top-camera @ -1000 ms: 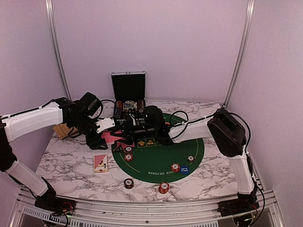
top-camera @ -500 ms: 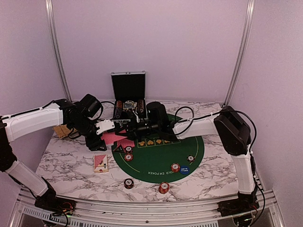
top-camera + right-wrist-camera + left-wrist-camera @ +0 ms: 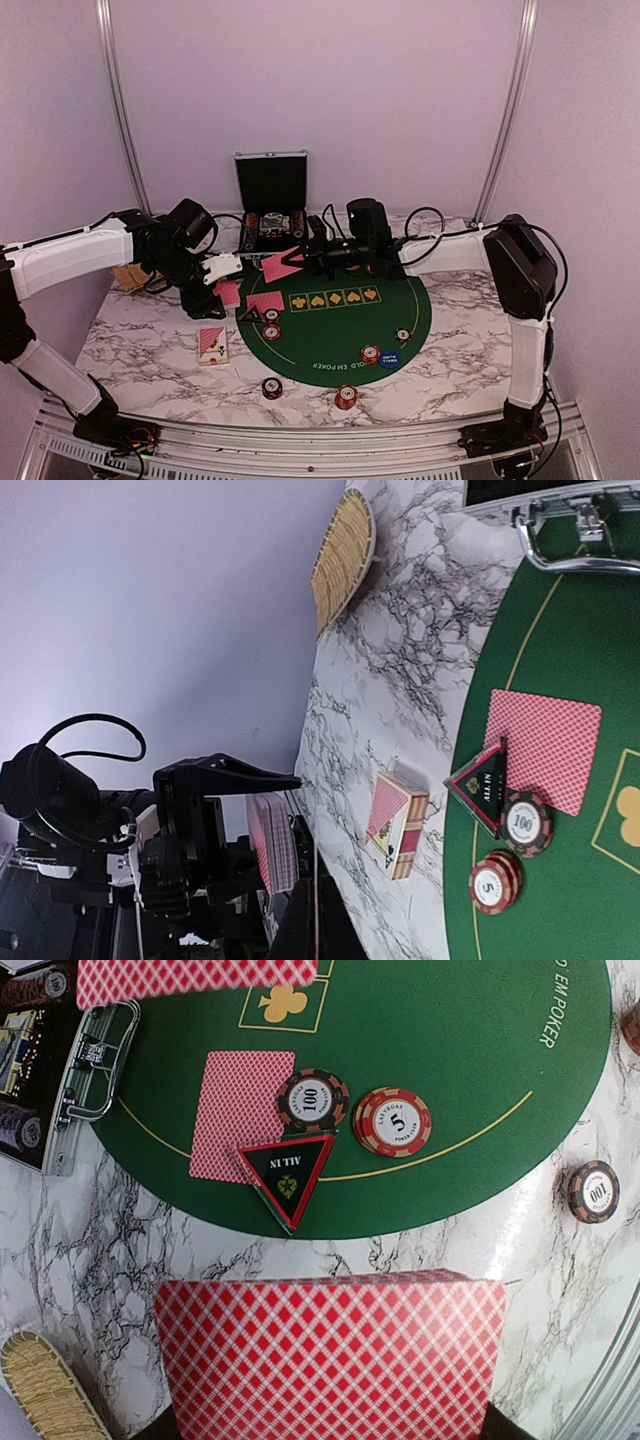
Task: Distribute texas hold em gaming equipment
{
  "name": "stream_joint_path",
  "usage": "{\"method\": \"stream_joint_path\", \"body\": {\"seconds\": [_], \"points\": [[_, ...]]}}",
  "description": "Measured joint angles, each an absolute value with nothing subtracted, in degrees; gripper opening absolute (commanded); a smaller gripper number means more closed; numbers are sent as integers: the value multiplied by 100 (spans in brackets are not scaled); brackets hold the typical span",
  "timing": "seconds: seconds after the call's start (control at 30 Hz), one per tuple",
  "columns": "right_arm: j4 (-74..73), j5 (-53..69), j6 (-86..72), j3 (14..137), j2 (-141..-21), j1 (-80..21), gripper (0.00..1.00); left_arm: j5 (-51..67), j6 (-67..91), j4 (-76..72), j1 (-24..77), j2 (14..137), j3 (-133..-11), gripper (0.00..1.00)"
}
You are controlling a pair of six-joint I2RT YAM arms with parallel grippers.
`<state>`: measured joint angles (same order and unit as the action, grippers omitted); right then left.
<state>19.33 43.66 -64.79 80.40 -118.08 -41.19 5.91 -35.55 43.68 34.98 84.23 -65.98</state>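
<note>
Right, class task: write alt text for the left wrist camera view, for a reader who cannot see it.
A deck of red-backed cards fills the foreground above a marble table. Beyond, on a green poker mat, lie a face-down card, a black triangular all-in marker, a 100 chip and a 5 chip. A raised card crosses the top edge.

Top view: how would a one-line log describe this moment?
left hand: holds deck | right hand: holds card | mat: one dealt card beside triangle

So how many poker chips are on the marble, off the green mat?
2: a dark striped round chip, a red striped round chip right of it; others may be hidden.
</note>
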Motion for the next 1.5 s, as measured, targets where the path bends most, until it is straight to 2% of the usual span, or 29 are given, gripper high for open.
{"method": "stream_joint_path", "body": {"seconds": [0.3, 0.57, 0.7, 1.0, 1.5], "points": [[1184, 4340, -5734, 7526, -11386, -3057, 0, 591, -3555, 4366, 3489, 8420, -6598, 0], [377, 3822, -4875, 7487, -11306, -1627, 0, 593, -3555, 4366, 3487, 8416, -6598, 0], [102, 3522, -4584, 7417, -11303, -1227, 0, 593, -3555, 4364, 3487, 8416, -6598, 0], [-86, 3127, -4322, 7247, -11362, -832, 0, 596, -3555, 4366, 3487, 8416, -6598, 0], [329, 2790, -4458, 7249, -11955, -753, 0, 598, -3555, 4366, 3487, 8361, -6598, 0]]}}
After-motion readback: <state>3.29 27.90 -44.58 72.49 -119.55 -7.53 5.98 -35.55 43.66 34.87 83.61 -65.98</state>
